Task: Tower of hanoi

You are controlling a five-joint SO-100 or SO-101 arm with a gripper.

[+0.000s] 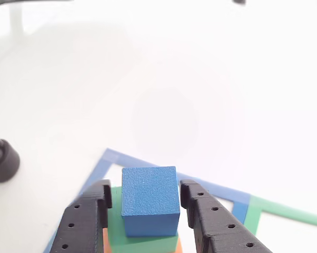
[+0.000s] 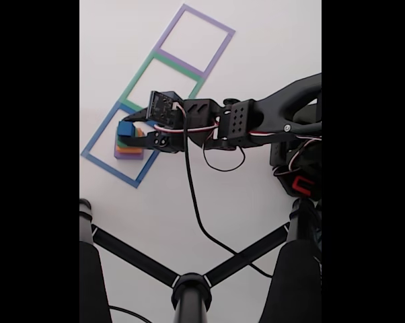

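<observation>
Blue cube (image 1: 149,200) atop stack, open jaws flanking both sides, gaps visible.

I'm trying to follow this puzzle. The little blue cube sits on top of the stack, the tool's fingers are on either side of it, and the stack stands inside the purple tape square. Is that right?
Nearly. The blue cube does top the stack, with the tool straddling it, fingers either side. But the stack stands inside the blue tape square, not the purple one, which lies two squares away in the fixed view.
</observation>
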